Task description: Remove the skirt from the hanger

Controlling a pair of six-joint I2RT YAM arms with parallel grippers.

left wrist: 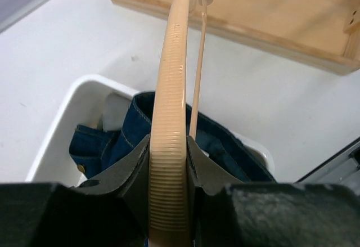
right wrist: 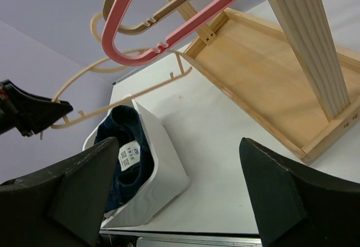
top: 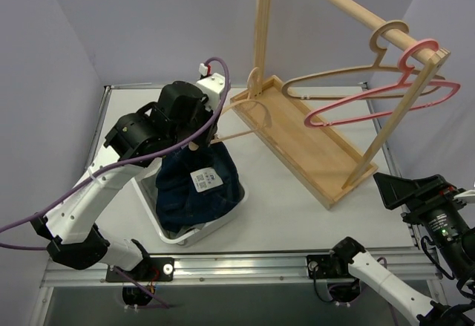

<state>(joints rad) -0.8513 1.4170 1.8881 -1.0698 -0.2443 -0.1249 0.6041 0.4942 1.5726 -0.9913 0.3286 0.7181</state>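
The dark denim skirt (top: 194, 191) with a white label lies bunched in a white bin (top: 223, 222). My left gripper (top: 194, 142) is shut on the ribbed shoulder of a tan plastic hanger (top: 234, 136) and holds it just above the bin. In the left wrist view the jaws clamp the hanger (left wrist: 169, 191) over the skirt (left wrist: 126, 140). In the right wrist view the hanger (right wrist: 129, 98) runs just above the skirt (right wrist: 121, 162); I cannot tell if they touch. My right gripper (top: 404, 188) is open and empty at the right, far from the bin (right wrist: 163, 174).
A wooden rack with a tray base (top: 312, 140) stands at the back right. A tan hanger (top: 334, 81) and a pink hanger (top: 378, 103) hang from its rod (top: 349, 7). The held hanger's far end reaches the rack's near corner.
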